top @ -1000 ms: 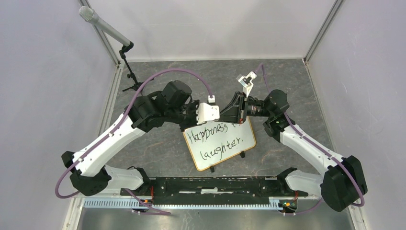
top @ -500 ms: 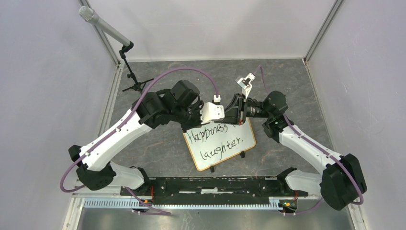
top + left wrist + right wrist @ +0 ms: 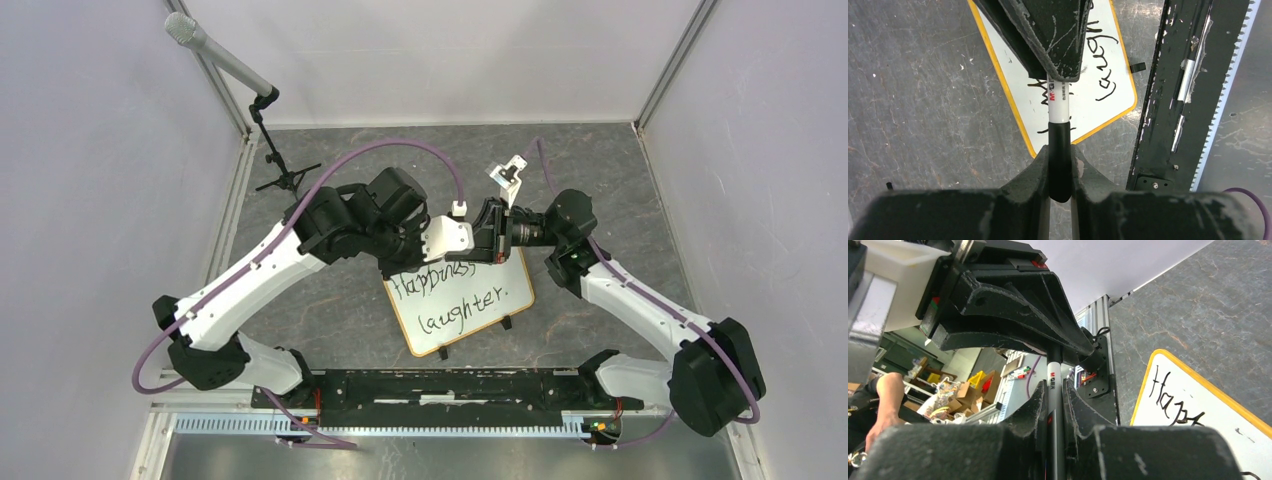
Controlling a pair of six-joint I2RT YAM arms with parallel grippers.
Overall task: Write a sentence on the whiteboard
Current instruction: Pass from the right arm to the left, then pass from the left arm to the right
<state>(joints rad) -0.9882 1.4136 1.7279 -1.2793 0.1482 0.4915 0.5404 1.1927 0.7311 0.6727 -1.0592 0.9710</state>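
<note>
1. The left gripper (image 3: 1060,150) and the right gripper (image 3: 1053,387) meet nose to nose high above the far part of the whiteboard (image 3: 508,272). They share one marker (image 3: 1058,102) between them.
2. The left gripper's fingers are pinched nearly together on the black cap (image 3: 1060,132). The right gripper's fingers are drawn in just as tight on the white barrel.
3. I take this hold to be for working the cap, one hand steadying the barrel while the other handles the end piece. With the writing looking finished, I'd guess the cap is going on rather than coming off.
4. Holding the marker up above the whiteboard rather than against it keeps the tip clear of the ink.
5. The whiteboard lies flat on the grey table (image 3: 340,300), turned askew so its lines run uphill to the right. Two small black feet stick out from its near edge.
6. It is a small white panel with a thin tan-yellow frame and rounded corners.
7. The sentence (image 3: 460,305) is thin dark handwriting in two lines. The upper line reads "Happiness", and the grippers hide whatever comes after it. The lower line reads "laughter." with a full stop.
8. The strokes look clean and unsmudged.
</note>
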